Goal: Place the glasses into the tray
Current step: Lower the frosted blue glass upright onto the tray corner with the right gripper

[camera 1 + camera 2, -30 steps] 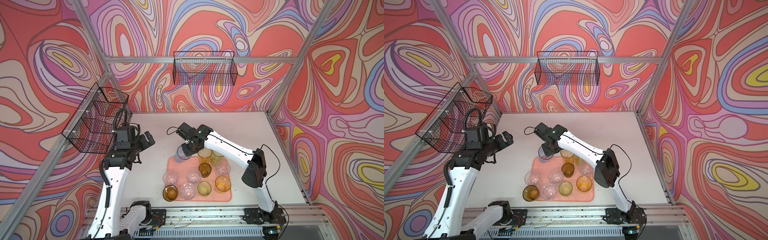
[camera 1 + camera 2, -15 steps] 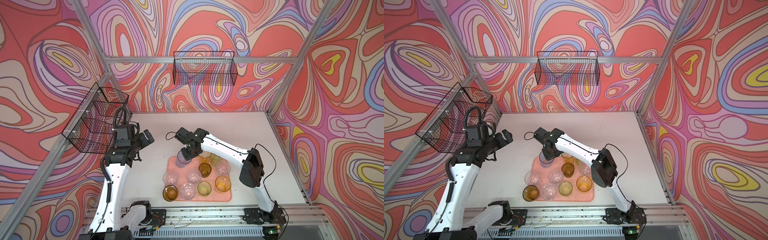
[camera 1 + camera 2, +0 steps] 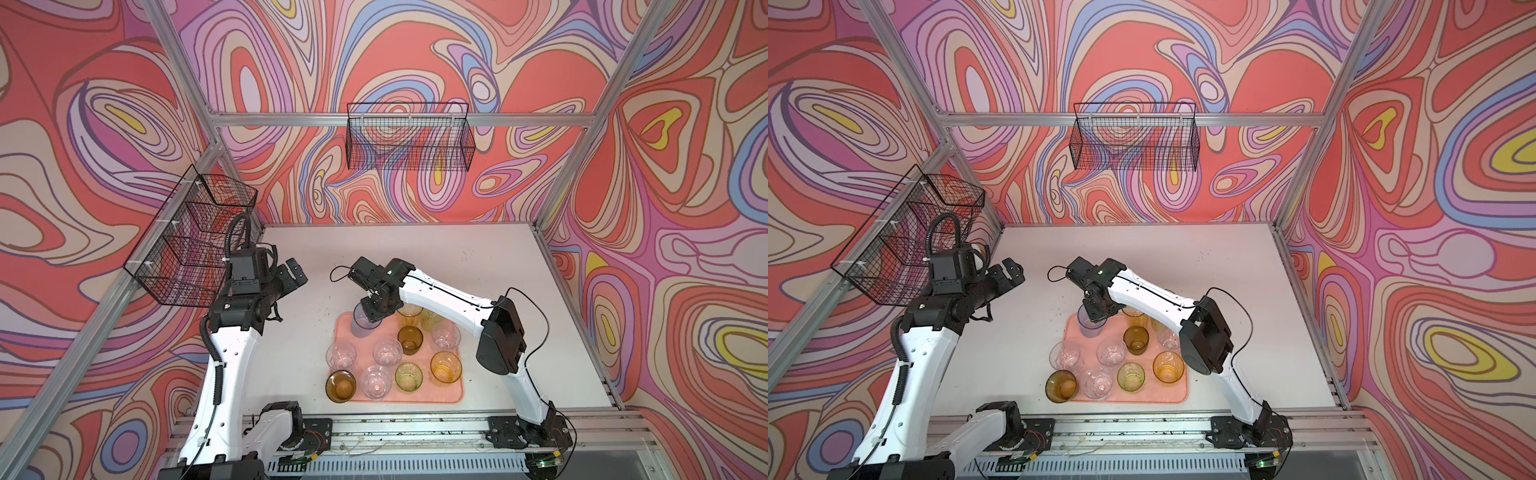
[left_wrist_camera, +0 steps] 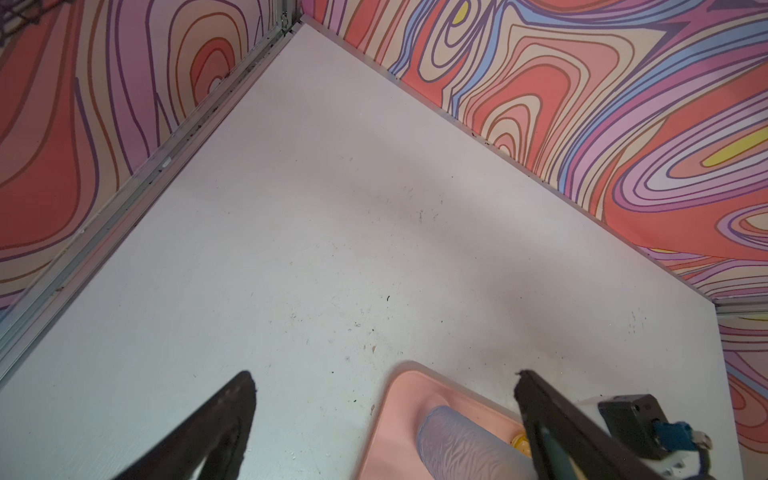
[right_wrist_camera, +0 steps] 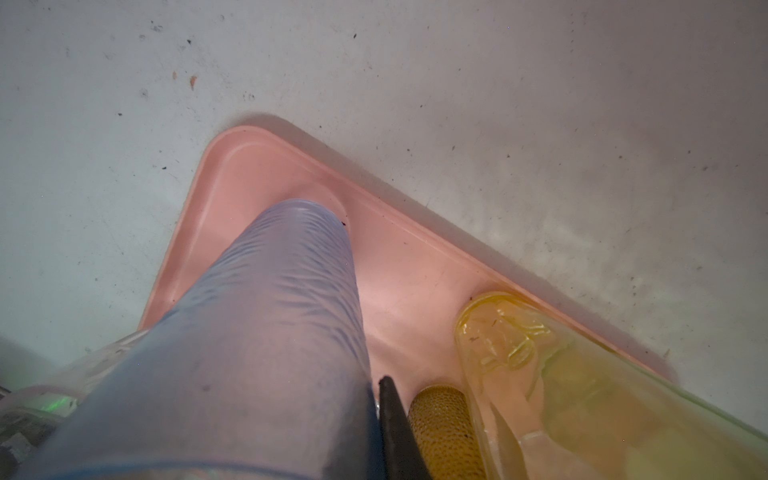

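The salmon-pink tray lies at the table's near middle. My right gripper is shut on the rim of the tall pale blue glass, upright at the tray's far left corner. One black finger lies against the glass's outer wall. The glass's base is at or just above the tray floor. Several other glasses stand in the tray, among them brown-amber, green, orange and yellow ones. My left gripper hangs open and empty, left of the tray.
Black wire baskets hang on the left wall and the back wall. The white table stretches behind the tray to the patterned walls. An aluminium rail runs along the front edge.
My right gripper has come down and a little nearer with the pale blue glass, bringing it to the tray's far left corner. The left arm has barely shifted.
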